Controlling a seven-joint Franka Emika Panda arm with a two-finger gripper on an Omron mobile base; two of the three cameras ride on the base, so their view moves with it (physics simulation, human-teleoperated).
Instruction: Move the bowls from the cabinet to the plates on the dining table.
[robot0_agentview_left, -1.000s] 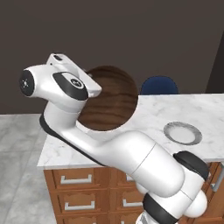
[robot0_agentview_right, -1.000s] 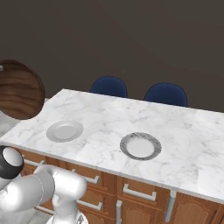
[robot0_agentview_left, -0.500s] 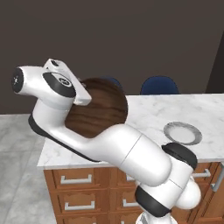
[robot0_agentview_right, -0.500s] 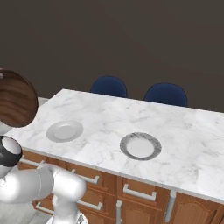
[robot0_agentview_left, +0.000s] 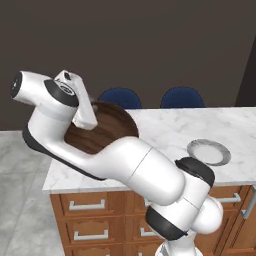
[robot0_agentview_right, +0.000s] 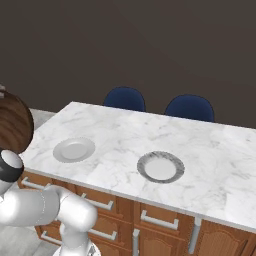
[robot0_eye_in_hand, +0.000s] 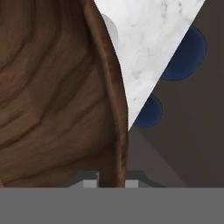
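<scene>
The gripper (robot0_eye_in_hand: 111, 181) is pinched tight on the rim of the dark wood-grain bowl (robot0_agentview_left: 102, 131), one finger on each side of the thin wall, as the hand view shows; the bowl hangs tilted on edge above the near left end of the marble surface (robot0_agentview_right: 200, 150), not yet over either plate. It looks rigid and fairly light, a hard turned shell that will not flex, though smooth wood held by so narrow a strip of rim may pivot or slip if swung sharply; the rim is the sensible hold, since the bowl's body is far too wide for the jaws. The right base view lays out what the left base view hides behind the arm: the plain pale plate (robot0_agentview_right: 74, 149) near the left end, and the grey-rimmed plate (robot0_agentview_right: 160, 166) toward the middle, both bare, with two blue chairs (robot0_agentview_right: 190, 108) behind; there the bowl shows as a brown disc at the left edge (robot0_agentview_right: 12, 124). The left base view gives the bowl's height over the surface and the rimmed plate (robot0_agentview_left: 208, 151) off to the right.
</scene>
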